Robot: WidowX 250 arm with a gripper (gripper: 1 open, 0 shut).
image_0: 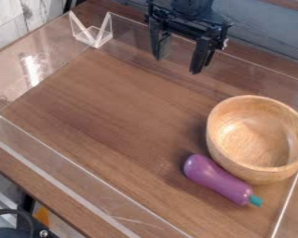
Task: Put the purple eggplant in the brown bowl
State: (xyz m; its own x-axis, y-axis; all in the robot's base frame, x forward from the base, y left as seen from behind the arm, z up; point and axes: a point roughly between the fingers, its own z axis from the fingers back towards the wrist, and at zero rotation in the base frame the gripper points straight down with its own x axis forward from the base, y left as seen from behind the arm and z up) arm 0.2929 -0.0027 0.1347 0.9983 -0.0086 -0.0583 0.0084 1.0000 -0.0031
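A small glossy purple eggplant (216,178) with a teal-green stem tip lies on the wooden table near the front right, its stem pointing right. Just behind it, almost touching, stands the round brown bowl (257,138), light wood with a thick rim and nothing inside. My black gripper (181,54) hangs at the top middle, pointing down, well behind and left of both things. Its jaws are open and hold nothing.
Clear acrylic walls (64,191) run along the table's edges on the left, front and right. A folded clear plastic piece (92,30) sits at the back left corner. Bare wood (115,112) spans the left and middle of the table.
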